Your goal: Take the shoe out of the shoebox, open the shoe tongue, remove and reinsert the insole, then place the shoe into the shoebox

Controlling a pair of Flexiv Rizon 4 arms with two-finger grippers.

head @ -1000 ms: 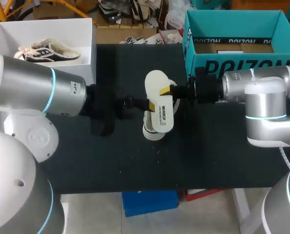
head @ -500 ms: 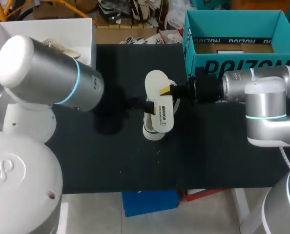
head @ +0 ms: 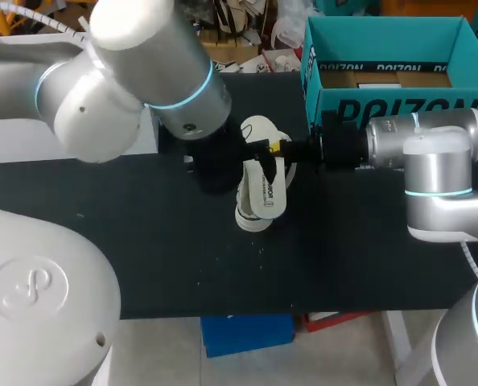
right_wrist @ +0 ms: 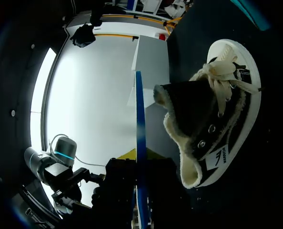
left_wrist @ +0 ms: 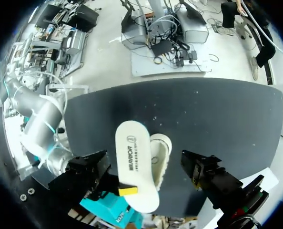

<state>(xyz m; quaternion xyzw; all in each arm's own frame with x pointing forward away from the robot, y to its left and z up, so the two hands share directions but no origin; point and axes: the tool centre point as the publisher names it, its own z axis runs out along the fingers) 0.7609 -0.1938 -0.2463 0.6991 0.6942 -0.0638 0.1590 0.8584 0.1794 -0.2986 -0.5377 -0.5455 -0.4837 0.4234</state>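
A cream insole (head: 267,193) hangs over the middle of the black table, and my right gripper (head: 286,149) is shut on its edge. Under it lies the shoe (head: 251,219), black with a cream fleece lining and a white sole. In the right wrist view the insole (right_wrist: 139,143) shows edge-on as a thin blue line between the fingers, with the shoe (right_wrist: 213,124) beside it. My left gripper (head: 253,153) is open just above the insole's middle. Looking down from the left wrist, the insole (left_wrist: 134,167) covers part of the shoe (left_wrist: 161,150), with a yellow fingertip (left_wrist: 127,191) of my right gripper on it.
A teal shoebox (head: 384,48) stands open at the back right, right behind my right gripper. My left arm reaches across the back left and hides most of the white shoebox (head: 146,133). A blue box (head: 247,334) sits below the table's front edge.
My left arm has swung up and to the right, over the white shoebox, bringing its gripper to the insole. My right arm and the insole have stayed still.
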